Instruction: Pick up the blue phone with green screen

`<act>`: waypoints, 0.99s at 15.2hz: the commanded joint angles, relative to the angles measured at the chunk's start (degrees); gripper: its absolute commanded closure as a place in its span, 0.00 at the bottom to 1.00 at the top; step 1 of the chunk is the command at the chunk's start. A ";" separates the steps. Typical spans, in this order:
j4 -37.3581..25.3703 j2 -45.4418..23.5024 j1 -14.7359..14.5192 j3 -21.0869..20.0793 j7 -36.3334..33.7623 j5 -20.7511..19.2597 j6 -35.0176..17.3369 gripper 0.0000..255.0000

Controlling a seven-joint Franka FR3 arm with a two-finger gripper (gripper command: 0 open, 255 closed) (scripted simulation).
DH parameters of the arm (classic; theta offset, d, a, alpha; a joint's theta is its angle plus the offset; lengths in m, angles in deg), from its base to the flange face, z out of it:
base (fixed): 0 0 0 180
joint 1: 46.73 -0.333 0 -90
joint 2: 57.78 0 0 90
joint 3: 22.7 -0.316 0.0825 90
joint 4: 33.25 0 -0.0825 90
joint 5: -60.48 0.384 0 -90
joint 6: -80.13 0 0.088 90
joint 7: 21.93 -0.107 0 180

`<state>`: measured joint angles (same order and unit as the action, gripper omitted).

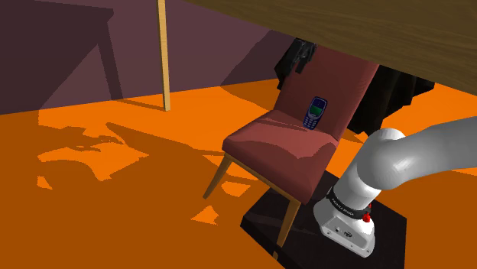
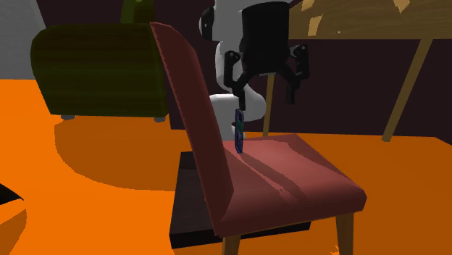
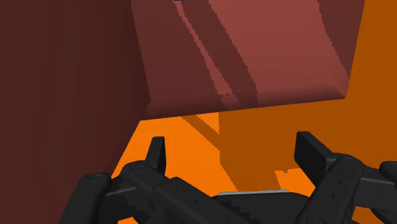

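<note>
The blue phone (image 1: 314, 113) with a green screen stands on the red chair seat (image 1: 271, 149), upright and a little clear of the backrest (image 1: 336, 80). From the side it shows edge-on as a thin dark-blue slab (image 2: 239, 131). My black gripper (image 2: 264, 93) hangs open above the seat, a little higher than the phone and off to the second exterior view's right of it, touching nothing. In the shoulder view the gripper (image 1: 298, 59) is a dark shape over the backrest's top edge. The wrist view has both fingers (image 3: 157, 153) apart, with the seat's front corner (image 3: 267, 57) and orange floor beyond.
A wooden tabletop (image 1: 367, 27) runs low overhead, just above the chair back, with a table leg (image 1: 163, 53) further off. A dark green sofa (image 2: 101, 69) stands behind the chair. The black stand (image 1: 336, 229) sits close beside the chair legs on the orange floor.
</note>
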<state>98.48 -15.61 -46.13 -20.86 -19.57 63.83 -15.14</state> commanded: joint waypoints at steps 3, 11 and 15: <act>1.03 1.40 0.13 0.04 0.63 -1.08 4.16 0.00; 4.05 6.88 0.47 0.29 3.97 -6.08 21.56 0.00; 6.92 7.87 0.51 0.35 4.11 -6.39 20.38 0.00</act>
<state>104.55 -8.00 -45.60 -20.42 -15.38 57.42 5.64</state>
